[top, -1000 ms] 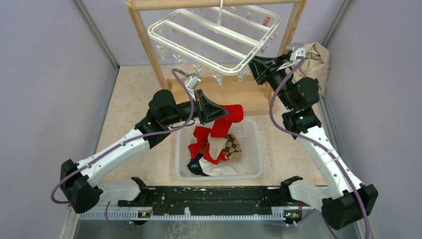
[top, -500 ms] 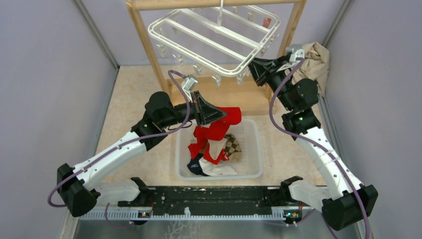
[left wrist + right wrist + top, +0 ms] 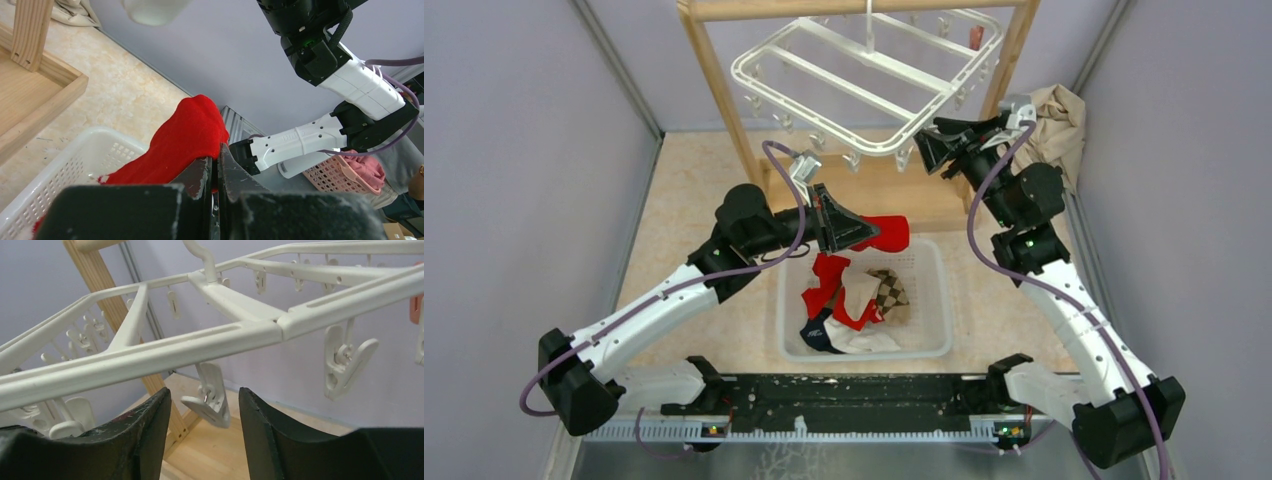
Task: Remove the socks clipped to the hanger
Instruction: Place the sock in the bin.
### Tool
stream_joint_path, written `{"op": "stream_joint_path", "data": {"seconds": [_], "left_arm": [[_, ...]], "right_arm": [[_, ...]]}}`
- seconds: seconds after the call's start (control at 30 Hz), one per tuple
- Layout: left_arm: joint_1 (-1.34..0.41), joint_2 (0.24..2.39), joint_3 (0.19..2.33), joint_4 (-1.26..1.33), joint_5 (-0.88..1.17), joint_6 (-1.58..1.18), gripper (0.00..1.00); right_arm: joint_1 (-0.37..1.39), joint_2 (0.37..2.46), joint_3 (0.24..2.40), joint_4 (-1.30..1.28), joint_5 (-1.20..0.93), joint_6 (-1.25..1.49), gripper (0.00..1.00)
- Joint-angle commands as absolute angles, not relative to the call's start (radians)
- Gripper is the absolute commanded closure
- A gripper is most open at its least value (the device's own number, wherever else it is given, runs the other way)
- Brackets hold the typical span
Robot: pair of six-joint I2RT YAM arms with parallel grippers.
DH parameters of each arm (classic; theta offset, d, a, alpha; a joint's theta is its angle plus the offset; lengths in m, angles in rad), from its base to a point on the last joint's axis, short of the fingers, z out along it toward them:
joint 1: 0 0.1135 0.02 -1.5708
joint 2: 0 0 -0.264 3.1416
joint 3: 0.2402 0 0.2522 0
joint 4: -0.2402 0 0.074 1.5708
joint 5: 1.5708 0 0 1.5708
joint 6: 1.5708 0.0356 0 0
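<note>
A: Left claw (image 3: 216, 165)?
B: Clamped tight on a red sock (image 3: 185, 135) that sticks out past its tips, over the basket (image 3: 75, 160).
A: Right claw (image 3: 204, 400)?
B: Jaws parted, holding nothing. A clip (image 3: 212, 395) dangles between them, with the hanger (image 3: 200, 347) just above.

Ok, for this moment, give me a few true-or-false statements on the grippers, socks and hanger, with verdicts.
1. The left gripper is shut on a red sock. True.
2. The right gripper holds a sock. False: its jaws stand apart and empty, under the hanger beside a clip.
3. The basket is empty. False: several socks lie in it.
4. The hanger hangs under the top bar of the wooden frame. True.
</note>
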State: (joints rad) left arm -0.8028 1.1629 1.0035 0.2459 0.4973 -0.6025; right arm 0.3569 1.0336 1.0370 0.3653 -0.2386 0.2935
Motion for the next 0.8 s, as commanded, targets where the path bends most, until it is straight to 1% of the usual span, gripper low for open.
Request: {"op": "stream_joint_path", "data": {"seconds": [0.0, 0.17, 0.3, 0.53, 0.77], "left_arm": [[-0.806, 1.142, 1.011, 0.266, 0.521, -0.617, 0.94], [-0.806, 1.146, 1.012, 0.275, 0.528, -0.631, 0.94], [-0.808, 1.15, 1.009, 0.29, 0.535, -0.646, 0.94], [-0.815, 1.168, 0.99, 0.339, 0.543, -0.676, 0.94], [-0.839, 1.201, 0.975, 0.383, 0.541, -0.696, 0.94]], "right_arm": [[0.348, 0.989, 1.024, 0.389, -0.243, 0.306, 0.45], [0.348, 0.964, 0.998, 0.36, -0.22, 0.309, 0.33], [0.348, 0.931, 0.963, 0.322, -0.186, 0.315, 0.26], [0.348, 0.842, 0.876, 0.238, -0.123, 0.344, 0.23], [0.348, 0.76, 0.818, 0.133, -0.055, 0.365, 0.21]]}}
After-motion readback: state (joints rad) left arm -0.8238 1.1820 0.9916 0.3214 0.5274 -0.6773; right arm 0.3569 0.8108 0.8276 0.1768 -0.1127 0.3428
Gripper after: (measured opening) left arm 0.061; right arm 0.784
